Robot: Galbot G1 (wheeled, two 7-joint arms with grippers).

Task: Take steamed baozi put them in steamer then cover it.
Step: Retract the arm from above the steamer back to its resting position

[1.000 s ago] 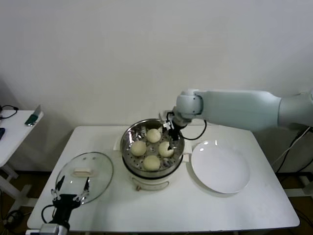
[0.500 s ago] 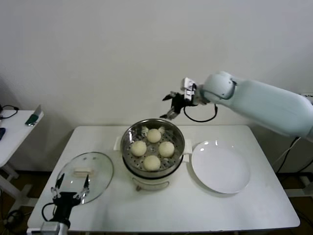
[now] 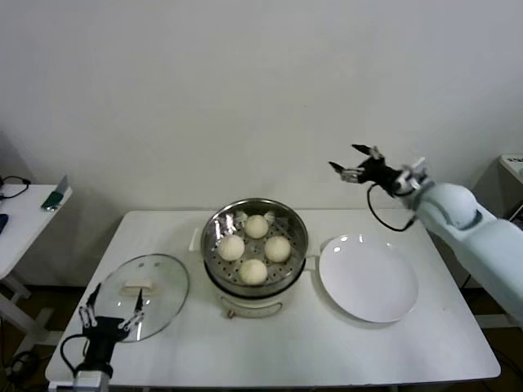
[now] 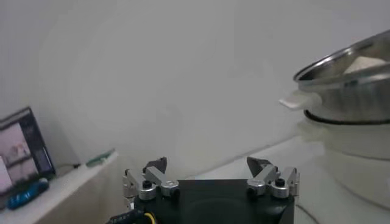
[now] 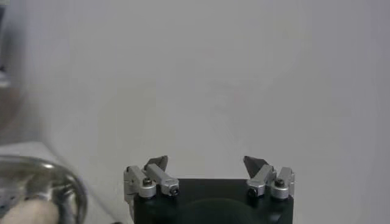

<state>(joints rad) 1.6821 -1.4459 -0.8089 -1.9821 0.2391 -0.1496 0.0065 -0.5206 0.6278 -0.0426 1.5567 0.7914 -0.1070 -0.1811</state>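
Nearest, the left gripper point(image 3: 109, 314) is hovering with jaws spread wide, empty, over the glass cover point(image 3: 142, 295) lying flat on the table point(image 3: 270, 347). It looks slippery and fragile; its cream handle point(image 3: 137, 287) is probably the safest hold. Farther back, four baozi point(image 3: 254, 270) are sitting in the steamer point(image 3: 255, 245), and the right gripper point(image 3: 356, 167) is hanging empty, spread wide.

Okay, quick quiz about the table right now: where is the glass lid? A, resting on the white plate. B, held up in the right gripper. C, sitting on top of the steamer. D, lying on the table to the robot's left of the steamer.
D: the glass lid lies flat on the table left of the steamer, whose top is uncovered with four baozi showing inside.
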